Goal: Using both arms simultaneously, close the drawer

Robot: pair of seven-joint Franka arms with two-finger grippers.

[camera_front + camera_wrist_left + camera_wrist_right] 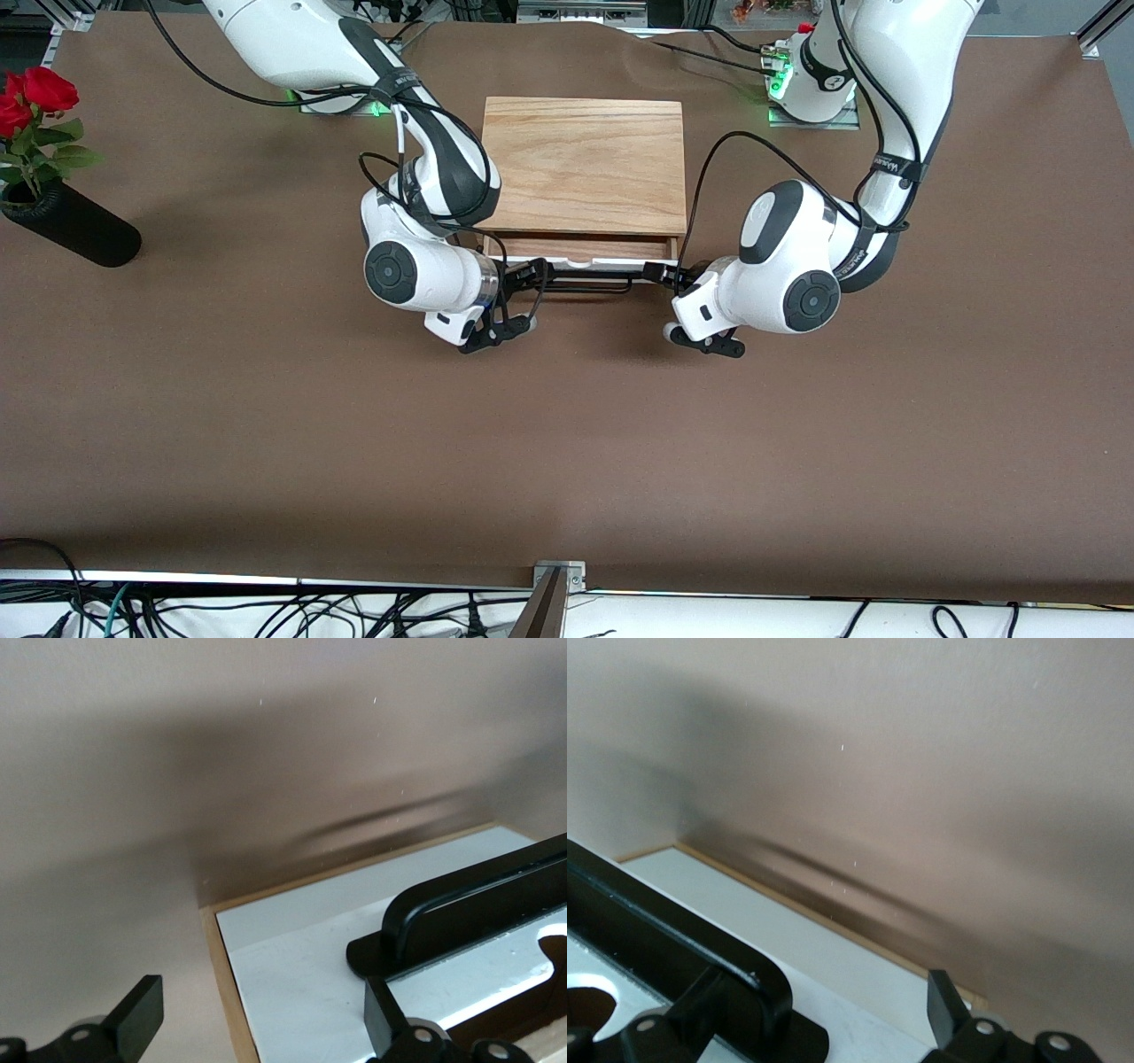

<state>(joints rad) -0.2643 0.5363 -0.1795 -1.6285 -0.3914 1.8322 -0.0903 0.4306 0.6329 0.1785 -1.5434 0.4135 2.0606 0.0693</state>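
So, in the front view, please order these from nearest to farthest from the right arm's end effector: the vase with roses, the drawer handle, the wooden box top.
1. The drawer handle: the right end effector is at its end toward the right arm.
2. The wooden box top: above the drawer, farther from the camera.
3. The vase with roses: at the right arm's end of the table.

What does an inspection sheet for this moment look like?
Surface: brown table mat.
Job's things: white-fronted wooden drawer of the light-oak box, slightly open; thin black bar handle.
Clutter: black vase with red roses, toward the right arm's end.
Grippers: left gripper and right gripper open at the drawer front's ends.
Cables: black cables at the table's near edge.
Surroundings: metal frame rails and equipment beyond the table.
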